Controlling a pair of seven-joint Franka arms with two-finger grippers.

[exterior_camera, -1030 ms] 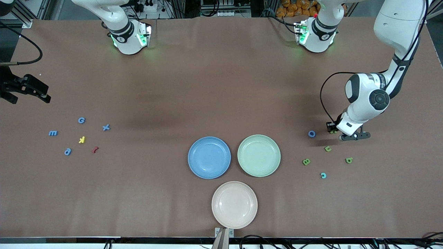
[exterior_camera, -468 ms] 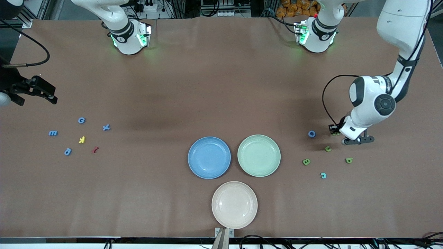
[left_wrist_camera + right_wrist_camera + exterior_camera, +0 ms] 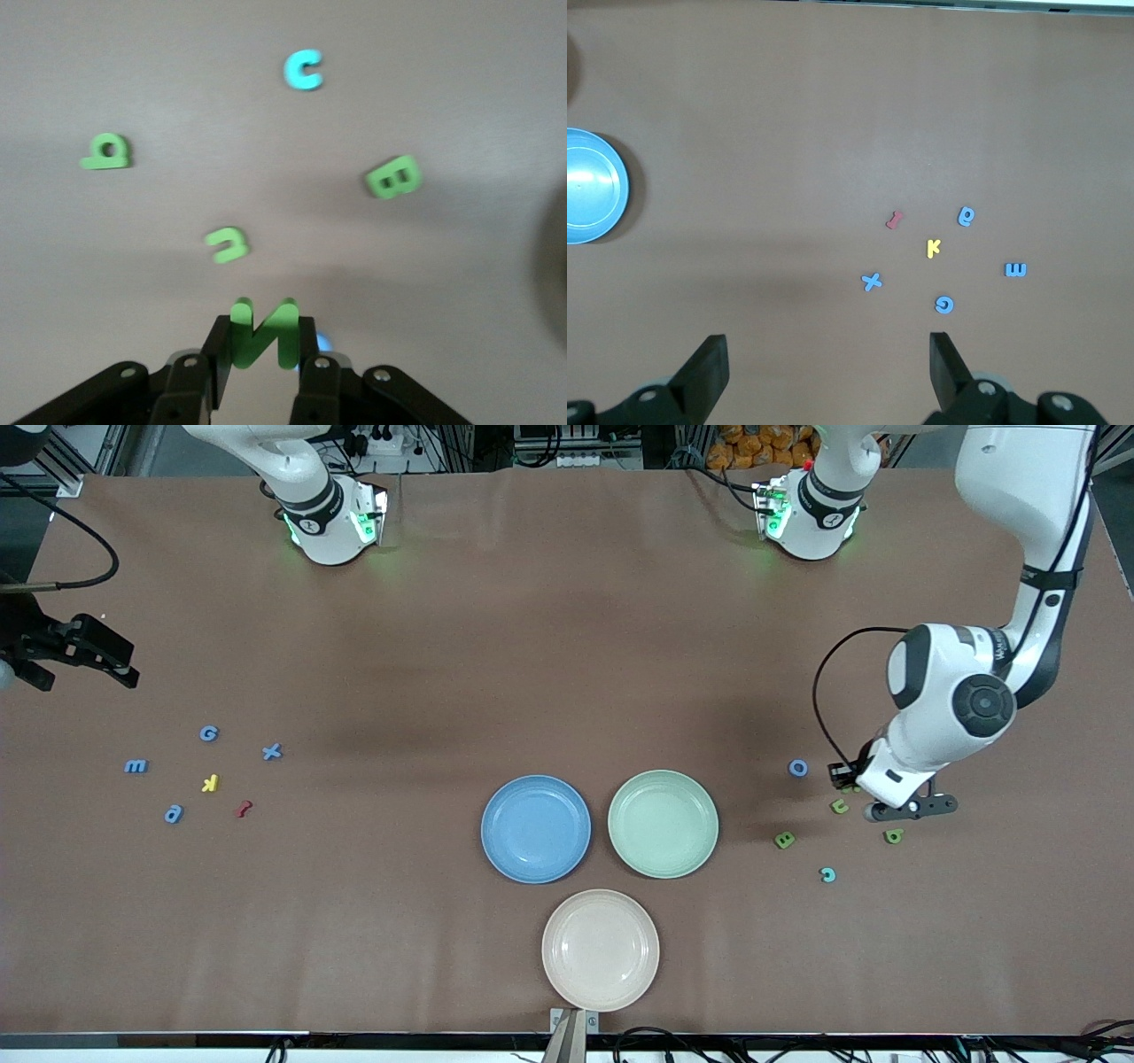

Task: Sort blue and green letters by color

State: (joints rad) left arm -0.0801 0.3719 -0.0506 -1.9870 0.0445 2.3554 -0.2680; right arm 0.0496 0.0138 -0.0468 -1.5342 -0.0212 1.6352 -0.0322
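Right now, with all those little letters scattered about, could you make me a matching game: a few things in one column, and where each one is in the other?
Things:
1. green N
2. yellow k
3. blue o
4. pink plate

Places:
A. on the table at the left arm's end
B. nearest the front camera
C. among blue letters at the right arm's end
D. clamped in the left gripper

Pairs: 1-D, 2-C, 3-A, 4-B
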